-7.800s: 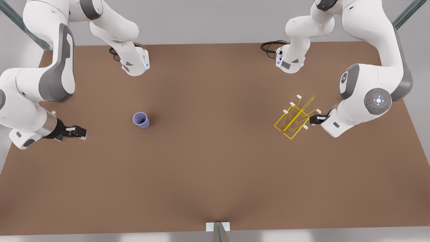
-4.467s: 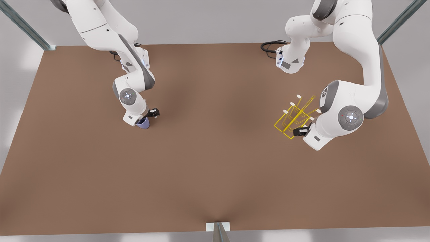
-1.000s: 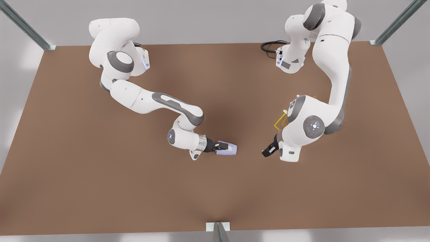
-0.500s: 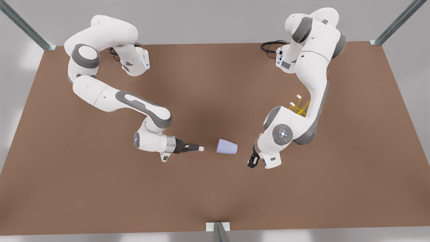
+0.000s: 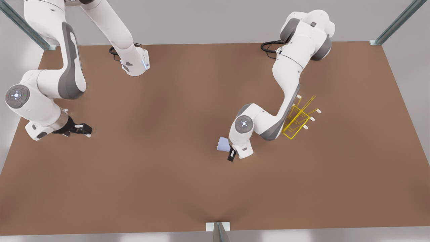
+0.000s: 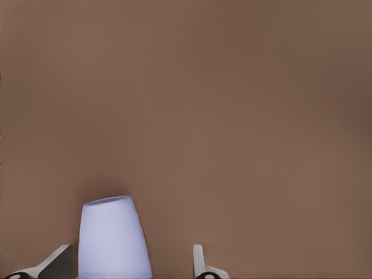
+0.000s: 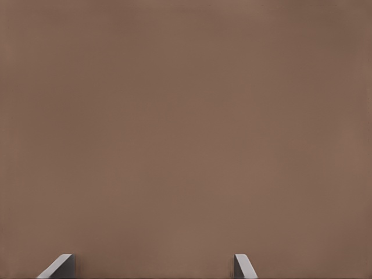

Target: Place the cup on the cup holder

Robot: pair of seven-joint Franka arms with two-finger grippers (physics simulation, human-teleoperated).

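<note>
Front view: lavender-blue tapered cup (image 5: pixel 222 144) w/ left gripper (image 5: pixel 231 155) open around it, yellow wire cup holder (image 5: pixel 300 118) behind arm, right gripper (image 5: pixel 85 129) open, empty, waiting on brown table (image 5: pixel 168 174).

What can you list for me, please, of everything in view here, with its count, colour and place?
cup: one, lavender-blue, lying on its side near the table's middle, between the left gripper's fingers.
cup holder: one, yellow wire with white-capped prongs, on the table toward the front view's right, partly behind the left arm.
table: one, brown, under everything.
cables: two, black, by the arm bases at the far edge.
left gripper: one, black with white arm, open around the cup at the middle.
right gripper: one, black with white arm, open, waiting at the front view's left edge over bare table.
</note>
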